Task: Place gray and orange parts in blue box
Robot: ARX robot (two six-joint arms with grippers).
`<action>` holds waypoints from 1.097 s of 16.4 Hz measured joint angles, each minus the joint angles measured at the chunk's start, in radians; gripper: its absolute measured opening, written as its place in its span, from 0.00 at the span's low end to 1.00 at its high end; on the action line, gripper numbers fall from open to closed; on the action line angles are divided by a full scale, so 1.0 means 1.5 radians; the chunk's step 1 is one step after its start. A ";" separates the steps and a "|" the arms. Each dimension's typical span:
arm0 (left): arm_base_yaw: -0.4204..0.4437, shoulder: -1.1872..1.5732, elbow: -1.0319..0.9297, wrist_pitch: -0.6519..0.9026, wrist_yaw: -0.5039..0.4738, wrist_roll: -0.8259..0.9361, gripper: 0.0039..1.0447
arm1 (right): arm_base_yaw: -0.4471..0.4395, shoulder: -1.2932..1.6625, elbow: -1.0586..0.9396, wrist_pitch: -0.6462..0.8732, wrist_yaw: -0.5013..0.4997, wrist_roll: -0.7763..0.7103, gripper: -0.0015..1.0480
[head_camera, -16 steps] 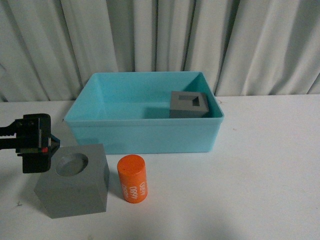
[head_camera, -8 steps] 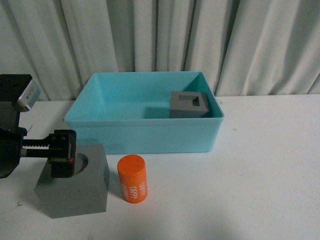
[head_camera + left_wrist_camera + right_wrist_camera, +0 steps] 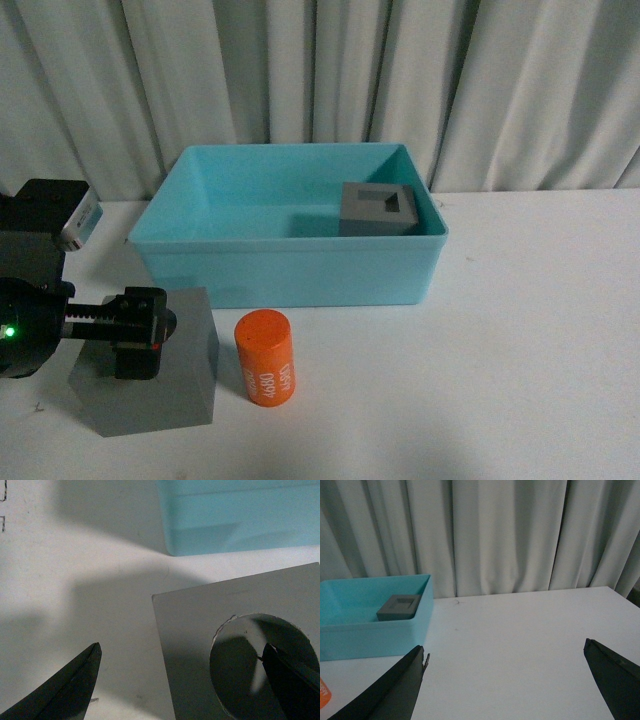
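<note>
The gray cube with the round recess (image 3: 160, 385) stands on the table at the front left. My left gripper (image 3: 100, 335) is open and straddles its left edge. In the left wrist view one fingertip (image 3: 292, 680) hangs in the round recess (image 3: 235, 670) and the other (image 3: 65, 692) is over the bare table. The orange cylinder (image 3: 265, 357) stands upright right of this cube. The gray cube with the square recess (image 3: 378, 208) lies in the blue box (image 3: 290, 262), at its right end. My right gripper (image 3: 502, 680) is open and empty above the table.
Pale curtains (image 3: 320, 80) hang behind the white table (image 3: 520, 350). The right wrist view shows the blue box (image 3: 370, 632) with the square-recess cube (image 3: 399, 606) inside, and a sliver of the orange cylinder (image 3: 324, 692) at the picture's edge.
My left gripper has moved right and down onto the round-recess cube and now hides its recess in the front view. The parts and the box have not moved.
</note>
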 joint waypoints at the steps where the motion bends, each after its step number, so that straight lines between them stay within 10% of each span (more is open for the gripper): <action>1: -0.002 0.000 0.000 0.001 -0.002 0.000 0.94 | 0.000 0.000 0.000 0.000 0.000 0.000 0.94; 3: -0.006 0.003 0.000 0.006 -0.004 0.003 0.87 | 0.000 0.000 0.000 0.000 0.000 0.000 0.94; 8: -0.008 -0.010 -0.016 -0.001 -0.004 0.001 0.23 | 0.000 0.000 0.000 0.000 0.000 0.000 0.94; 18: 0.024 -0.274 0.104 -0.279 0.050 -0.060 0.18 | 0.000 0.000 0.000 0.000 0.000 0.000 0.94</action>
